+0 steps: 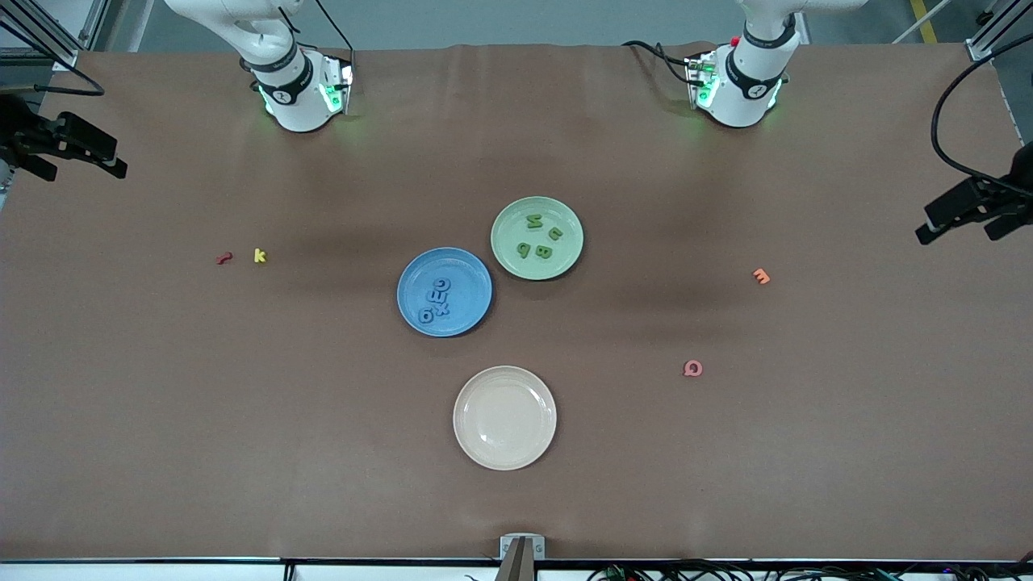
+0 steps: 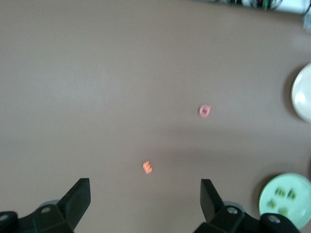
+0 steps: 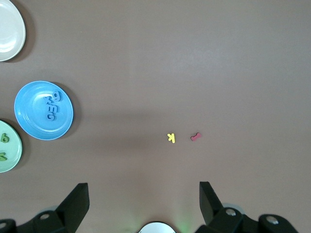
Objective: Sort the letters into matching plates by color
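Observation:
The blue plate (image 1: 466, 273) lies mid-table with several blue letters (image 1: 440, 298) in it. The pale green plate (image 1: 512, 219) lies close to it on the side toward the robots' bases and holds several green letters (image 1: 539, 239). The right wrist view shows the blue plate (image 3: 29, 124) with its letters (image 3: 52, 107) and part of the green plate (image 3: 12, 148). The left wrist view shows the green plate (image 2: 301, 208). My left gripper (image 2: 144, 189) is open and empty, high over the left arm's end of the table. My right gripper (image 3: 143, 191) is open and empty, high over the right arm's end. Both grippers show at the edges of the front view.
An empty cream plate (image 1: 504, 417) lies nearer the front camera than the blue plate. A red piece (image 1: 223, 258) and a yellow k (image 1: 259, 256) lie toward the right arm's end. An orange piece (image 1: 761, 277) and a pink piece (image 1: 692, 369) lie toward the left arm's end.

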